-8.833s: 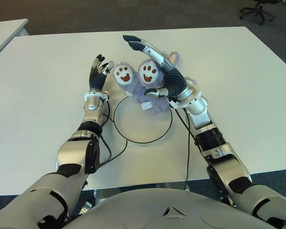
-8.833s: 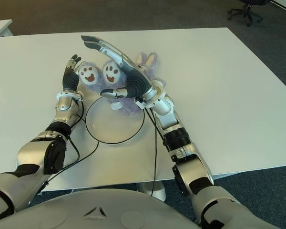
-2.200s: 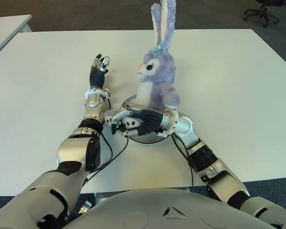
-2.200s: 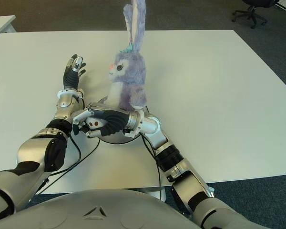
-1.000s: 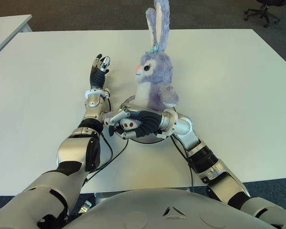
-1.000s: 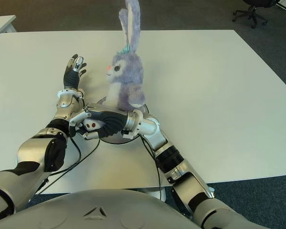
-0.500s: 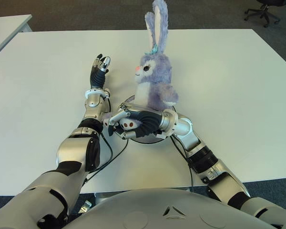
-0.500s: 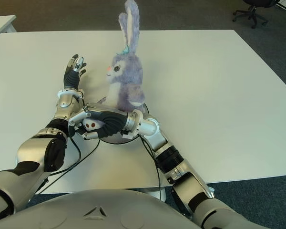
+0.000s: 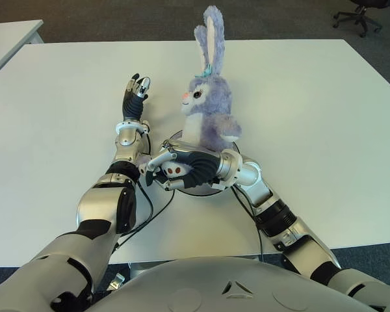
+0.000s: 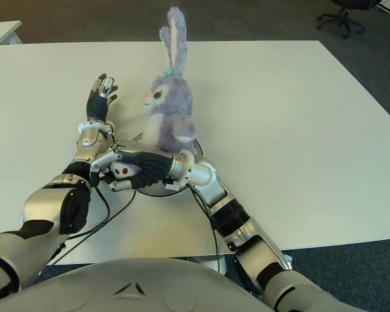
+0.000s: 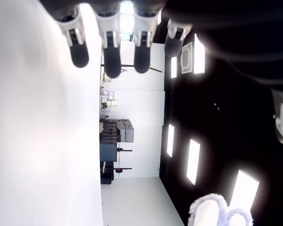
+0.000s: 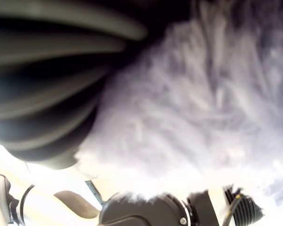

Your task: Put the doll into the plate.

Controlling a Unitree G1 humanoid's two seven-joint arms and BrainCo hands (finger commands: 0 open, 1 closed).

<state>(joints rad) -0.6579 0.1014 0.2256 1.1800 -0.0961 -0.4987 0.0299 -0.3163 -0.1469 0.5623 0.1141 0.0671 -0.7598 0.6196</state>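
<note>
A purple plush bunny doll [image 9: 208,110] sits upright, ears pointing up, over the round dark-rimmed plate [image 9: 208,190] in the middle of the white table [image 9: 312,130]. My right hand [image 9: 181,171] is curled around the doll's feet and lower body at the plate's near-left side; a white foot pad with red marks shows between the fingers. In the right wrist view purple fur [image 12: 193,94] presses against the dark fingers [image 12: 47,99]. My left hand [image 9: 135,93] is held up with fingers spread, left of the doll and apart from it.
A black cable [image 9: 151,207] runs from the left forearm along the plate's left edge. A second table corner [image 9: 10,36] shows at the far left and an office chair [image 9: 352,12] at the far right, both beyond the table.
The doll, earlier on its back behind the plate, now stands upright over it. In the last second it sank and shifted slightly left with my right hand. The left hand stayed put.
</note>
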